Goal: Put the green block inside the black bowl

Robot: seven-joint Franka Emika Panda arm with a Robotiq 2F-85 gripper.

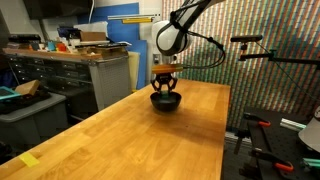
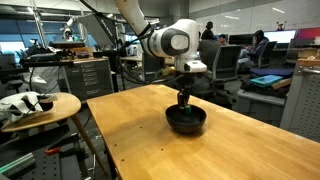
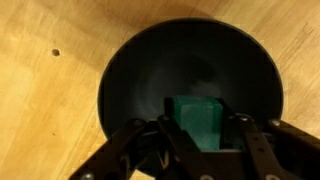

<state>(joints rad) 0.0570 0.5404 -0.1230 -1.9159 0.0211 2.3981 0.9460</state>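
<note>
The black bowl sits on the wooden table, toward its far end; it also shows in the other exterior view. My gripper hangs straight over the bowl, fingertips just inside its rim. In the wrist view the gripper is opening to let go of the green block, which sits between the two fingers above the bowl's dark inside. The block shows between the fingers in both exterior views.
The wooden table stretches toward the camera, with a flat yellow piece near its front corner. A round side table with clutter stands beside it. Cabinets and desks stand behind.
</note>
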